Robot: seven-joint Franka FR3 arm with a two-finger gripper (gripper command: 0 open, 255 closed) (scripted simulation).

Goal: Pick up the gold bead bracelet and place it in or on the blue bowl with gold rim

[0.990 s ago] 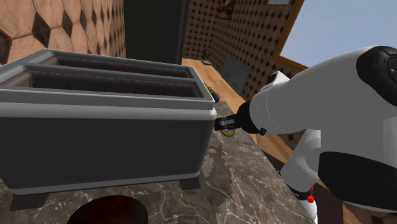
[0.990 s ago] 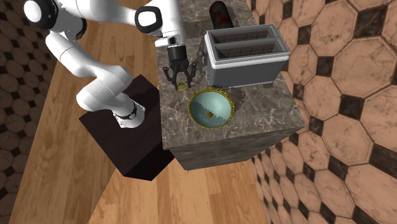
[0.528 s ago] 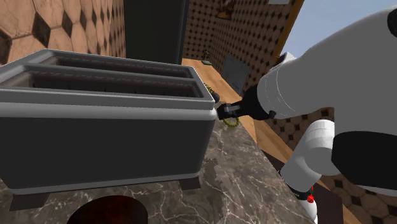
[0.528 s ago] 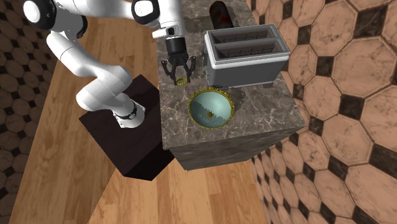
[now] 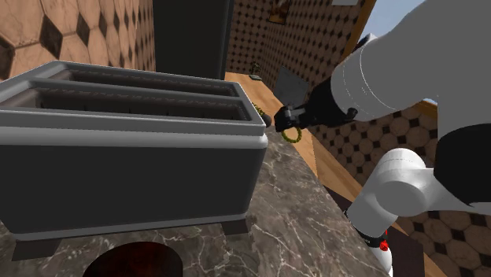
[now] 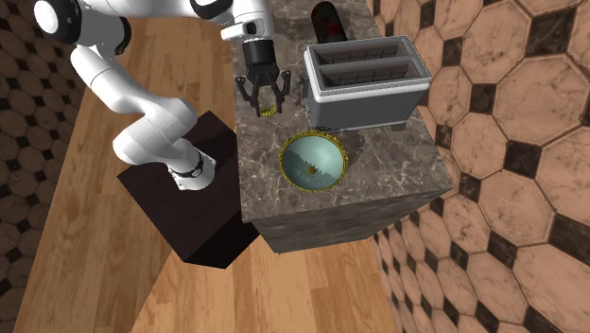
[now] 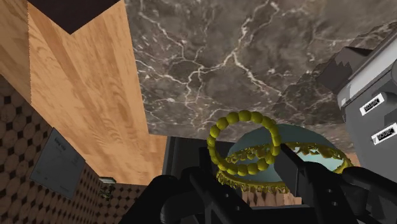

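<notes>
Claw (image 6: 266, 102) is narrowed onto the gold bead bracelet (image 6: 268, 113); the fingers pinch it from both sides, with the ring's width keeping them apart. Wrist view shows it best: both black fingers (image 7: 210, 160) press against the bead ring (image 7: 245, 115), which stands up between them.

Bracelet is held in the air, clear of the desk (image 6: 378, 180); in the shoulder view it hangs under the claw (image 5: 285, 120) as a small gold loop (image 5: 292, 134), just off the toaster's (image 5: 118, 157) end.

Blue bowl with gold rim (image 6: 301, 170) sits on the dark marble desk, just beside the toaster (image 6: 364, 80); in the second exterior view it lies below and to the right of the claw, apart from the bracelet. Wrist view looks through the ring at the bowl's teal inside and its scalloped gold rim (image 7: 321, 153).

Toaster is grey, with two slots; it takes up the middle of the desk. A dark red cylinder (image 6: 327, 19) stands at the desk's far end behind it. The black stand (image 6: 203, 189) butts against the desk's side on a wooden floor (image 6: 85, 265); the wall on the second exterior view's right has brown octagon tiles.
</notes>
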